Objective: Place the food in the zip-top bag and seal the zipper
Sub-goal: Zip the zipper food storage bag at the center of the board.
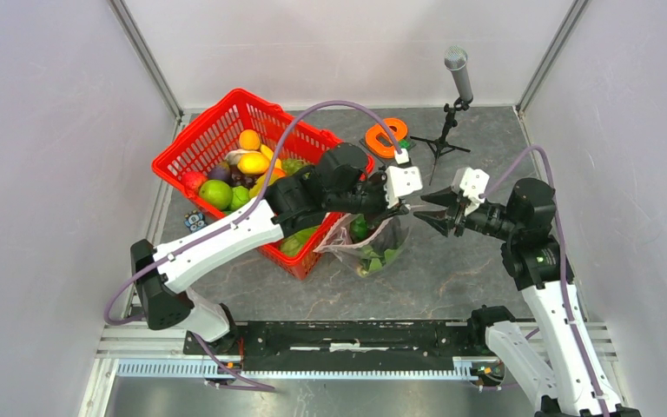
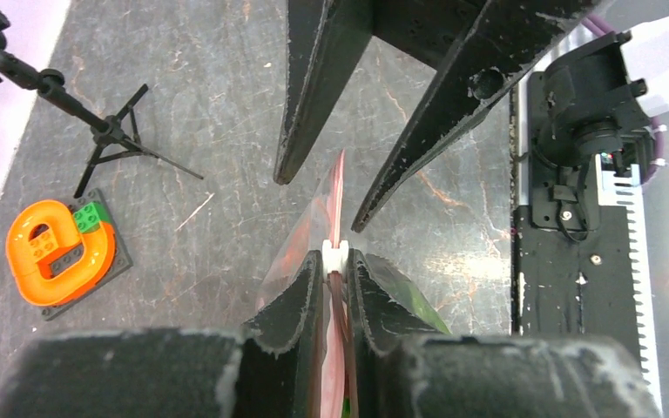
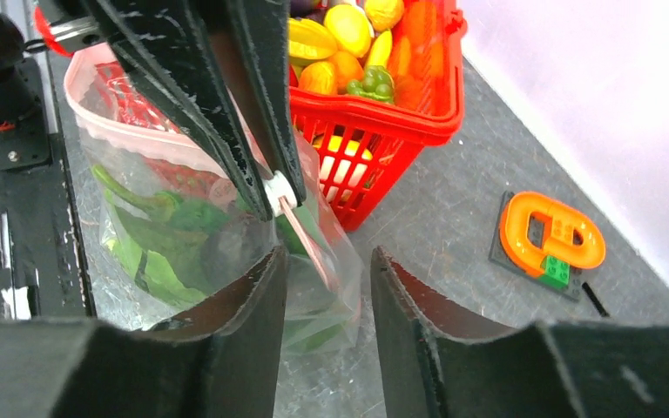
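Looking from the top camera: the zip-top bag (image 1: 369, 248) hangs from the left pincer, just beside the near corner of the red basket (image 1: 195, 129). Green food (image 1: 373, 257) sits inside the bag. The basket holds a heap of toy fruit (image 1: 241, 165), yellow, orange, green and purple. The left pincer (image 1: 406, 204) and right pincer (image 1: 434, 215) meet tip to tip over the bag's raised upper edge. A microphone stand (image 1: 460, 78) is at the far side, well apart.

Left wrist camera: left pincer closed on the zipper (image 2: 339, 178), its fingers pressed together around the pink strip just behind a small white slider (image 2: 335, 254). The strip runs on, edge-up, between the right pincer's two spread fingers, which do not touch it. An orange brick loop (image 2: 57, 252) lies on the table to the left.

Right wrist camera: right pincer open, a clear gap between its fingers, with the end of the pink strip hanging in that gap. The bag's mouth behind the slider gapes in a wide oval. Inside, long green pieces and dark leafy green fill the bottom; a red shape shows nearer the mouth, cannot tell what.
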`<state>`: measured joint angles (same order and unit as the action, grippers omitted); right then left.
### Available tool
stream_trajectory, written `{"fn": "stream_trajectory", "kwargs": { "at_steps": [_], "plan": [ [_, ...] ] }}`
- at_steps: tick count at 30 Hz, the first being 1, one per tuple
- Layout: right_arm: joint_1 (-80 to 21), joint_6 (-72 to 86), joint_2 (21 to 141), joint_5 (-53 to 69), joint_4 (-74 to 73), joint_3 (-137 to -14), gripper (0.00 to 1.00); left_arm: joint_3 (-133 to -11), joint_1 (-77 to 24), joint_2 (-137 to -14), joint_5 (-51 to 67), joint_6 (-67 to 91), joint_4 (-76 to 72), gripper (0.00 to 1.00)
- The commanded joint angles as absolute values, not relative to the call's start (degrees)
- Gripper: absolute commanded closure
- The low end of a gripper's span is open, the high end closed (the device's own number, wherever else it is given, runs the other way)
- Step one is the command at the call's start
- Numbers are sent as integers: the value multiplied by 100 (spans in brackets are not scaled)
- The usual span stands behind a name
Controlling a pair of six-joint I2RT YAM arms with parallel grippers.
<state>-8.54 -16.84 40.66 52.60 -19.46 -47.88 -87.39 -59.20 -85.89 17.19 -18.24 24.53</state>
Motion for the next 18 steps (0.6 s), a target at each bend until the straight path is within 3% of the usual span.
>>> {"fn": "stream_trajectory", "kwargs": {
  "at_steps": [1,6,12,16,18],
  "plan": [
    [-843,-2013,4105,5960,-1700,-4801,50,-9155,-5889,-8606,2291,-1622,2562,98],
    [-847,-2346,4297,6175,-1920,-4861,56,-9189,-5890,-8597,2293,-1647,2549,98],
    [-905,-2403,4406,6764,-1794,-4799,75,-9195,-5883,-8616,2312,-1660,2602,98],
    [-914,-2402,4334,6455,-1807,-4766,98,-9148,-5888,-8590,2270,-1631,2562,98],
    [-909,-2168,4208,6229,-1609,-4670,100,-9091,-5884,-8576,2242,-1626,2508,98]
  ]
}}
